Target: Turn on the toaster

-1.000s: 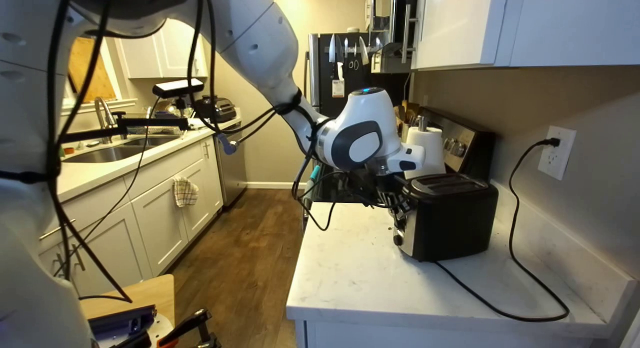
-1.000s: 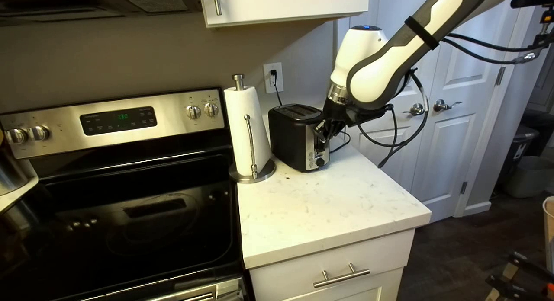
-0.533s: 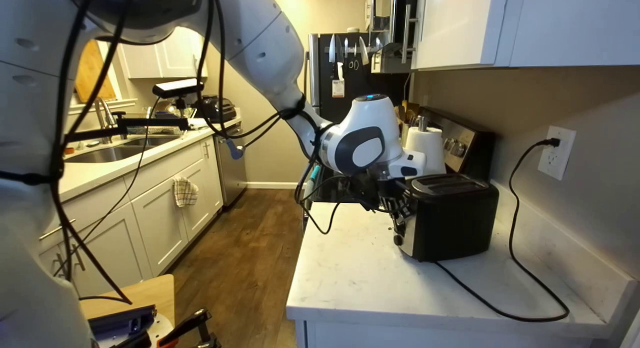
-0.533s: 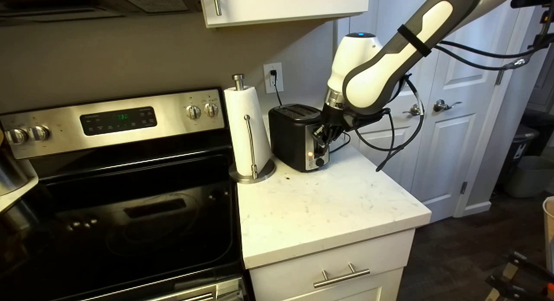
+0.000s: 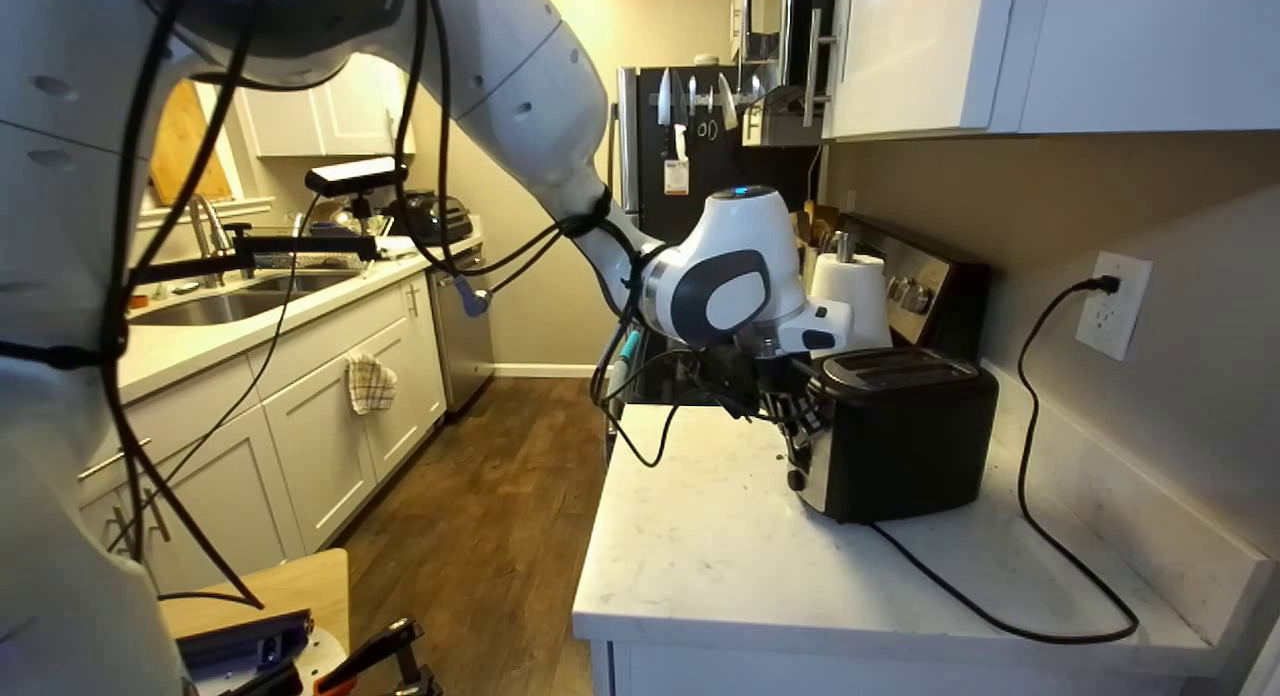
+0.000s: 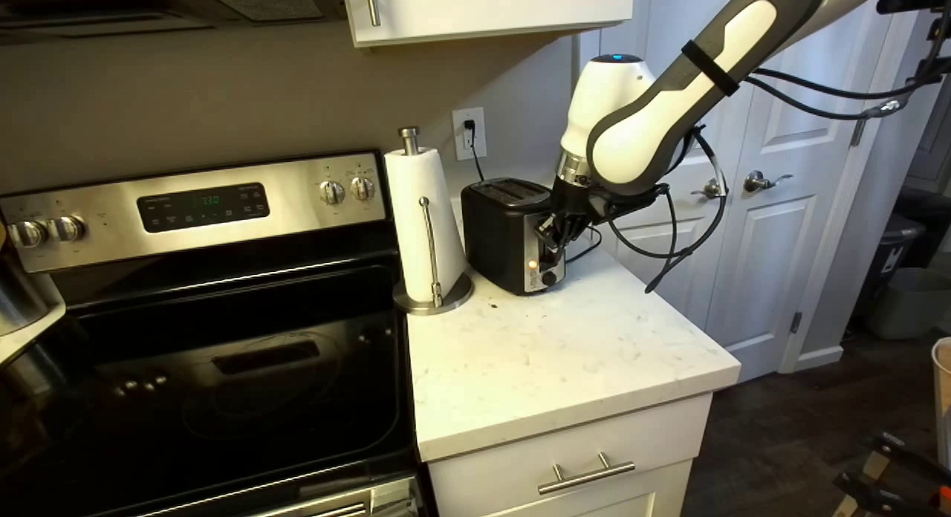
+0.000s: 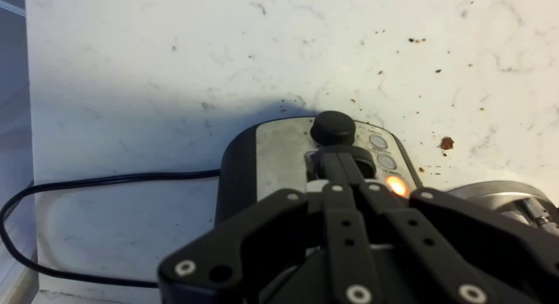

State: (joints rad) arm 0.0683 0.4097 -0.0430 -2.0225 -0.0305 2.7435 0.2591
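1. The counter is topped in white, faintly veined with grey, and is dotted with crumbs in the wrist view.
2. It is bordered by the black-topped stove in an exterior view; between stove and toaster, a paper roll is held on its stand.
3. In an exterior view, a sink is set into the far counter across the wooden floor, and knives are hung on the dark fridge at the back.
4. The toaster is set upright on the counter, near the wall, and its cord is plugged into the outlet.
5. The gripper is clenched, its fingers pressed flat together.
6. The toaster's silver panel is faced by the gripper in both exterior views; in the wrist view the lever, just beside the knob, is partly covered by the fingertips. Whether it is touched cannot be told.
7. A round button is lit orange on the panel, near the fingertips.
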